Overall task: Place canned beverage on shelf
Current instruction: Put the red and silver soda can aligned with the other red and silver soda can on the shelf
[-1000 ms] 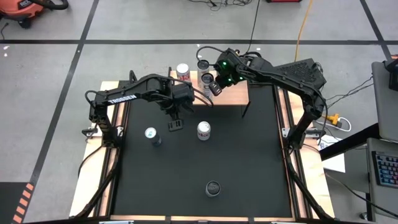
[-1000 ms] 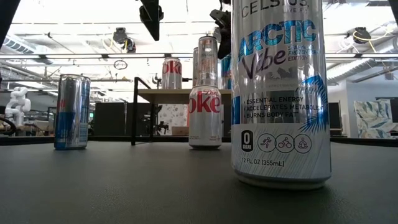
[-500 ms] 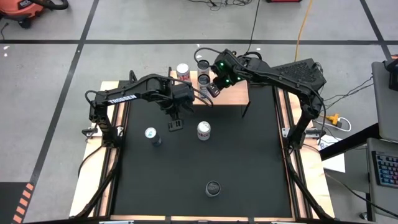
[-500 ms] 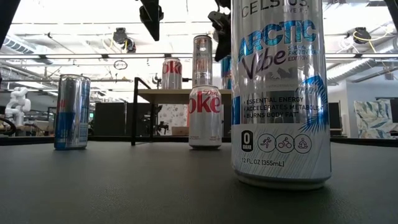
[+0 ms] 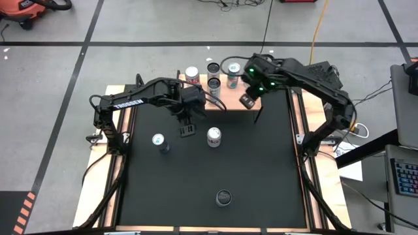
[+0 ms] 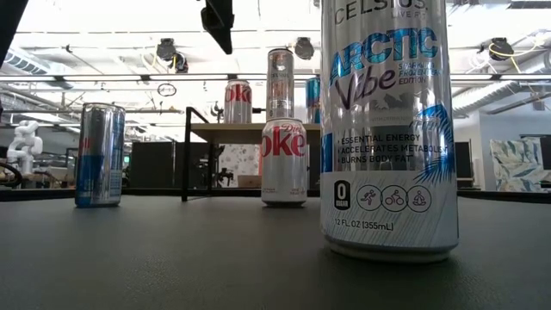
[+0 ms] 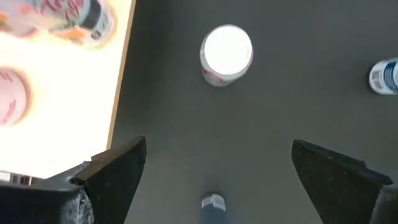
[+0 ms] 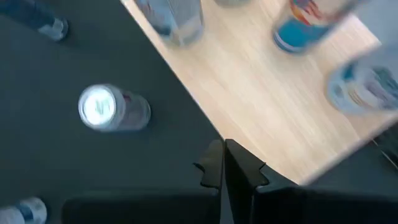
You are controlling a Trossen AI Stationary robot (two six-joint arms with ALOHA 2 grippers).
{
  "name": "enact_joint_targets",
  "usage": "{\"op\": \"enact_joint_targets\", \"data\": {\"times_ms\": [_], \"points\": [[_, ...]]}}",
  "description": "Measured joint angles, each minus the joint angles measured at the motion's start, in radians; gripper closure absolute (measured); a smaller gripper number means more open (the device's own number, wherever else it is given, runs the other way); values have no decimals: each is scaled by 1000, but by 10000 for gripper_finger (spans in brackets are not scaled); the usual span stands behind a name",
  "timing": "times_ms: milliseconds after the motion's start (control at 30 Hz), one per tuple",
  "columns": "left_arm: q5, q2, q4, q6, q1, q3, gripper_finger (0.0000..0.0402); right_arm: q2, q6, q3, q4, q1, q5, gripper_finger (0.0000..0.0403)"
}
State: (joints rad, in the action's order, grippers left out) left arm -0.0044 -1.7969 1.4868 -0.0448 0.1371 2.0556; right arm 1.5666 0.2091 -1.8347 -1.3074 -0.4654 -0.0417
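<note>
Next can: the Diet Coke can (image 5: 214, 136) stood upright on the black surface (image 5: 261, 170), near the shelf's front edge and just beside the left tool.
Handling: judged stiff but thin-walled, smooth and a bit slippery; weight depended on whether it was full, which could not be told. A firm squeeze would likely dent it.
Where to hold: probably across the round body at mid-height, fingers on opposite sides, kept upright.
Shelf: the shelf (image 5: 251, 106) was a pale wooden board on thin black legs at the far edge of the surface; five cans (image 5: 213, 68) stood on it, spread from its left end to its right end.
Other cans: a slim blue-and-silver can (image 5: 159, 141) stood left of the Coke; a tall white Celsius can (image 6: 389, 129) stood nearest the low camera.
Left tool: the left tool (image 5: 185, 130) hung over the surface with fingers spread wide, empty.
Right tool: the right tool (image 5: 247, 100) hovered over the shelf's bare part, fingers pressed together on nothing.
</note>
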Motion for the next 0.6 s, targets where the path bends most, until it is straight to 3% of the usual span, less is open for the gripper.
{"op": "enact_joint_targets", "data": {"times_ms": [300, 600], "points": [[0, 0, -10, 32, 0, 0, 4, -123, -9, 0, -162, 23, 121, 403], [0, 0, -61, 26, 0, 0, 4, -223, -9, 0, -182, 44, 124, 403]]}}
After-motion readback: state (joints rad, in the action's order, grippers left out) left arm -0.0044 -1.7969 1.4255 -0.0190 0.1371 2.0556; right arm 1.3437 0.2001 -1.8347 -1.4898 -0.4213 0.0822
